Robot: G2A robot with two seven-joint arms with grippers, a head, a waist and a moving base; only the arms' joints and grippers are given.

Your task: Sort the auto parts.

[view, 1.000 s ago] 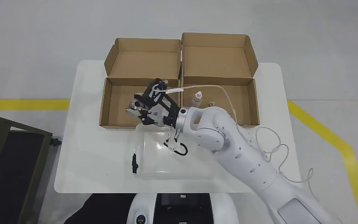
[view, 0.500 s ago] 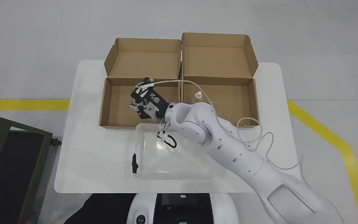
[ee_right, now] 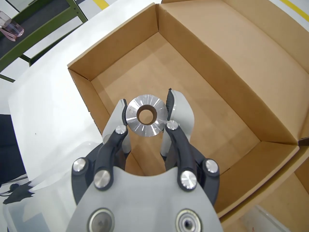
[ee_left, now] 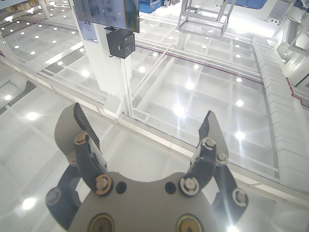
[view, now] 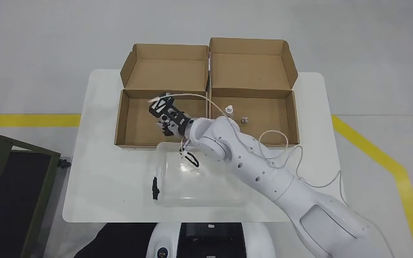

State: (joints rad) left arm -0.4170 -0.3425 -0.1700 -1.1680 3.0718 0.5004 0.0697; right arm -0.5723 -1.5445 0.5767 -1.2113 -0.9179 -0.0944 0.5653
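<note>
Right gripper (ee_right: 147, 105) closed on a metal ring (ee_right: 132, 119), pinched by its rim between both fingers, hanging above the floor of the left cardboard box (ee_right: 198, 56). Left gripper (ee_left: 143, 112) wide open, empty. Small white part (view: 229, 111) lies in right box (view: 277, 116)

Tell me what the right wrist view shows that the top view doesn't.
Right wrist view: a metal ring with a centre hole, clamped in the right gripper.
Top view: a small white part and a small metal part lying in the right box.
Both: the right gripper above the open left box, which stands on the white table.
</note>
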